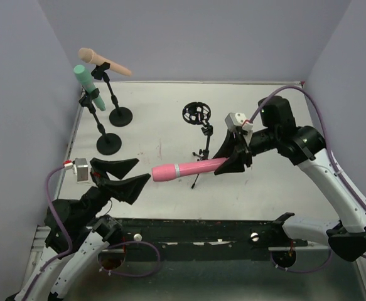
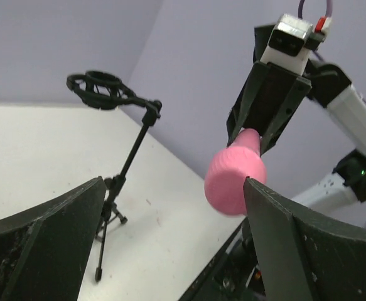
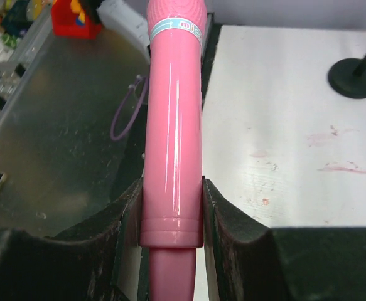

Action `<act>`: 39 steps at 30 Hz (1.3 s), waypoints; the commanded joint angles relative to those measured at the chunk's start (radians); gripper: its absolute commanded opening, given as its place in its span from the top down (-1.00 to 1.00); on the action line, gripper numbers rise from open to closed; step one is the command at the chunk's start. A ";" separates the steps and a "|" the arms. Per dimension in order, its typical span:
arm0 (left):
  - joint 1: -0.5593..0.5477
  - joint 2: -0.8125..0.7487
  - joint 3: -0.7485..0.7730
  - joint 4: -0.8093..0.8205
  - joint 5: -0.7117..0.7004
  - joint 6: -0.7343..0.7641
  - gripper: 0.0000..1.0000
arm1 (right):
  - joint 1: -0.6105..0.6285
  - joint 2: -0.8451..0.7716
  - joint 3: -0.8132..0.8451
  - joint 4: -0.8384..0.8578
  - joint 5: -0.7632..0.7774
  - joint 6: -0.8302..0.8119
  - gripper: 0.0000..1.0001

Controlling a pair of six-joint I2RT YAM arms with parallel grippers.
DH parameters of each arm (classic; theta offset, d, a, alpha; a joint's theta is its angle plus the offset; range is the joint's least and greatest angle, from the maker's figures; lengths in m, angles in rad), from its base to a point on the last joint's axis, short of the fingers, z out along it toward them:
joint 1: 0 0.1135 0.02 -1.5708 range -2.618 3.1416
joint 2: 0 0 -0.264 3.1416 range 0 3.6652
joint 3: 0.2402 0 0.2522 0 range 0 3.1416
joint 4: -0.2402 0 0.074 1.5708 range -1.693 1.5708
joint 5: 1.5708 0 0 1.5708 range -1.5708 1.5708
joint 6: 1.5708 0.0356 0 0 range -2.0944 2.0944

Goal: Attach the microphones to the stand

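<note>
While both arms work the near half of the table (image 1: pixel 164 106), I'm placing everything off the empty tripod stand (image 1: pixel 203 143) at its middle.

Nearest me: left gripper (image 1: pixel 142 170), left of the tripod stand and closer to the near edge. Jaws spread wide, holding nothing. On the left wrist cam the fingers (image 2: pixel 51 238) frame the rounded head of the pink microphone (image 1: pixel 186 169), which sits right at the mouth. I can't tell whether the head touches either finger.

The pink microphone is off the table, roughly level, and runs left to right just in front of the tripod stand. From the top cam it crosses over the stand's near leg. Its head points left at the left gripper and its tail points right.

Right gripper (image 1: pixel 233 160): just right of the tripod stand, clamped on the tail end of the pink microphone. The right wrist cam shows both pads (image 3: pixel 129 219) pressed flat on the handle, just above its narrow butt.

The tripod stand itself is upright, and the ring mount (image 1: pixel 196 113) on top is empty.

Well left of the tripod stand: teal microphone (image 1: pixel 87 86), clipped head-up on a round-base stand (image 1: pixel 108 143).

Left and farther back from the tripod stand: peach microphone (image 1: pixel 104 61), clipped on a second round-base stand (image 1: pixel 120 116). It's tilted with its head to the upper left.
</note>
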 commanded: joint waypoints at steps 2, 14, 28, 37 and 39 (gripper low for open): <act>0.003 0.018 -0.001 0.150 -0.141 -0.173 -0.97 | -0.057 0.017 0.090 0.223 0.066 0.381 0.51; -0.112 0.429 0.040 0.613 -0.111 -0.375 -0.97 | -0.067 0.105 0.085 0.534 -0.007 0.685 0.51; -0.279 0.728 0.089 0.924 -0.477 -0.289 -0.58 | -0.067 0.111 0.007 0.631 0.010 0.762 0.51; -0.282 0.722 0.111 0.857 -0.483 -0.303 -0.25 | -0.067 0.110 0.009 0.635 0.074 0.771 0.50; -0.282 0.726 0.116 0.854 -0.477 -0.310 -0.23 | -0.067 0.117 0.004 0.649 0.076 0.785 0.50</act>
